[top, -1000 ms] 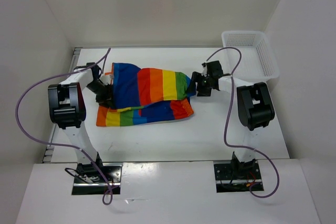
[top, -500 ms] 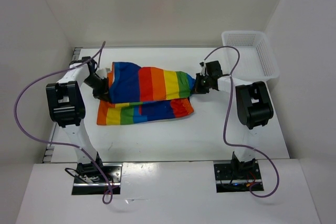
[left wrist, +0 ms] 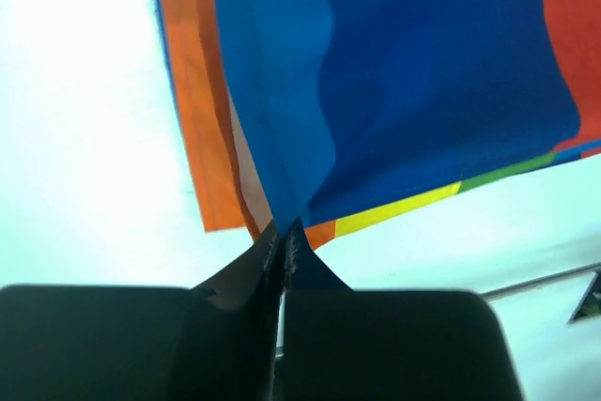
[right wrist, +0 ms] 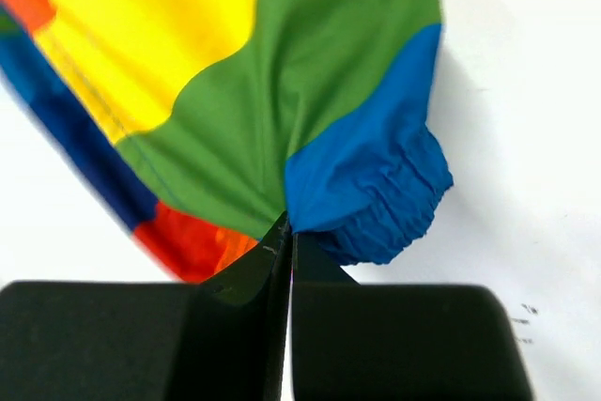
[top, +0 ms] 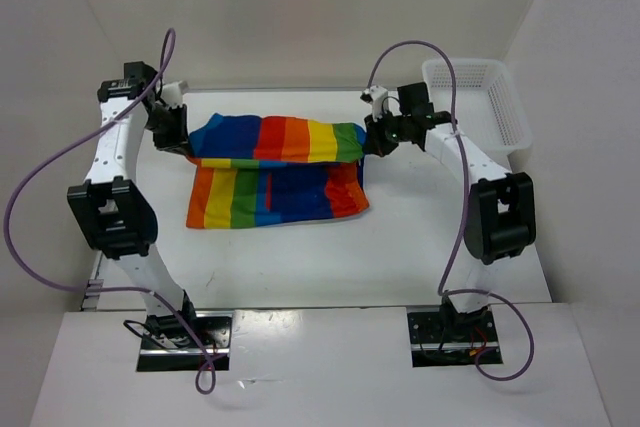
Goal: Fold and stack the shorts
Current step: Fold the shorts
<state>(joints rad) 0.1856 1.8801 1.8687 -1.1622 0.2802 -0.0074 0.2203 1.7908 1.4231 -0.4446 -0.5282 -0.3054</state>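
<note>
The rainbow-striped shorts (top: 275, 162) hang stretched between both arms, their upper edge lifted and the lower part draped onto the table. My left gripper (top: 190, 143) is shut on the shorts' left corner; in the left wrist view its closed tips (left wrist: 283, 232) pinch blue cloth (left wrist: 413, 72) beside an orange band. My right gripper (top: 366, 143) is shut on the right corner, where the right wrist view shows the tips (right wrist: 286, 227) pinching green and blue gathered fabric (right wrist: 310, 110).
A white mesh basket (top: 478, 97) stands at the back right corner of the white table (top: 300, 257). White walls close in the left, back and right sides. Purple cables loop from both arms.
Both grippers closed on the shorts' corners, then rose and moved back and apart, lifting and stretching the upper edge. The arms now stand taller.
</note>
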